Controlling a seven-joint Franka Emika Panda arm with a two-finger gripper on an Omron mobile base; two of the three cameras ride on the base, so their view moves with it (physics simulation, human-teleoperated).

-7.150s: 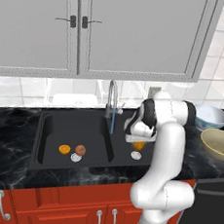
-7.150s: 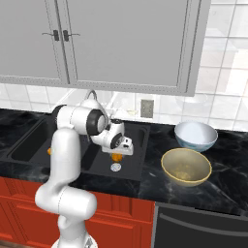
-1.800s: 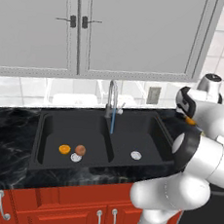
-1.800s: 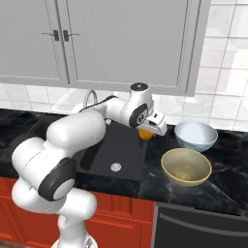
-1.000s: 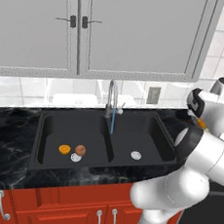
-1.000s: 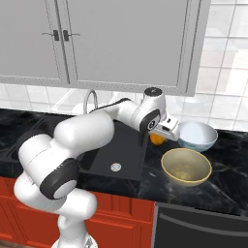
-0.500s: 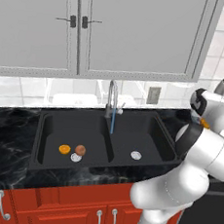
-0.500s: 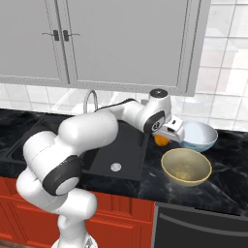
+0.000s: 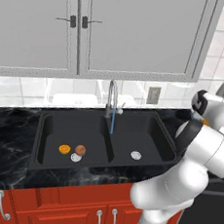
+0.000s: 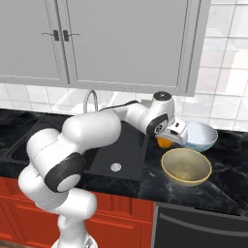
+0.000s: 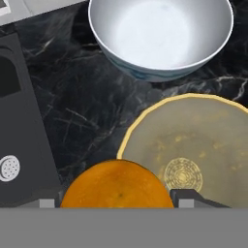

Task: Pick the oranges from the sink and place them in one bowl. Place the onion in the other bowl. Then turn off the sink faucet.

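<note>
The gripper (image 10: 166, 141) holds an orange (image 11: 117, 184) between its jaws, just beside the yellow-tan bowl (image 11: 193, 145) on the black counter. It should carry the orange further over the bowl's middle, then lower before releasing.

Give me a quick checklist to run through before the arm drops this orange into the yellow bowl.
1. Orange held in the gripper: ok, it sits between the fingers.
2. Yellow bowl empty and upright: ok.
3. Orange over the yellow bowl: not ok, in the hand view it hangs at the bowl's near rim, partly over the counter.
4. White bowl kept free for the onion: ok, empty.
5. Second orange and onion waiting in the left basin of the sink: ok.
6. Faucet off: not ok, a blue stream runs from the spout.
</note>
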